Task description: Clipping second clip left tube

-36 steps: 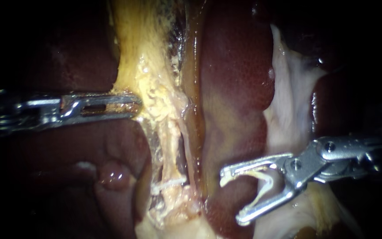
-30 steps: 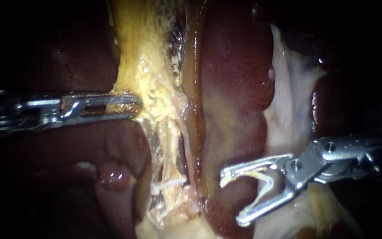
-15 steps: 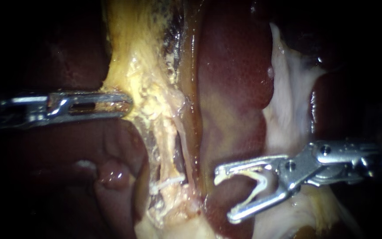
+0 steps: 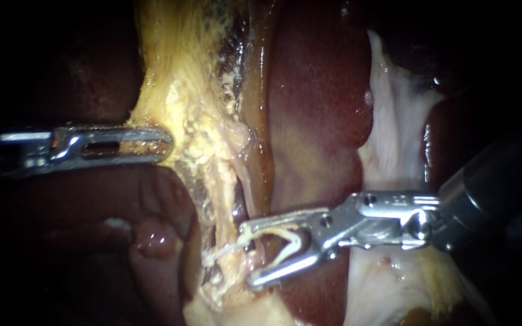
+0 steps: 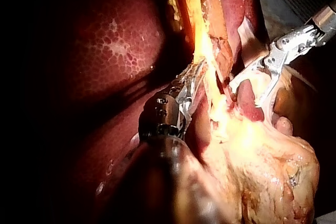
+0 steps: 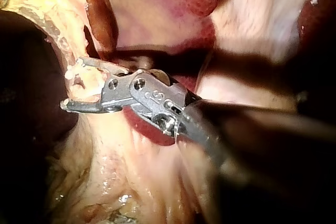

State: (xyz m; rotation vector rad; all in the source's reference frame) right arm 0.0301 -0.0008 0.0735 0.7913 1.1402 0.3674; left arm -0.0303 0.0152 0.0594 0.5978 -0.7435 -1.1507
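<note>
The jaws of the left instrument (image 4: 152,145) grip the left edge of the tissue stalk (image 4: 203,139). Lower on the stalk, the right instrument (image 4: 248,256) comes in from its right, across the front of the liver (image 4: 315,121). A clip (image 4: 297,238) sits between its jaws, whose tips touch the stalk.
</note>
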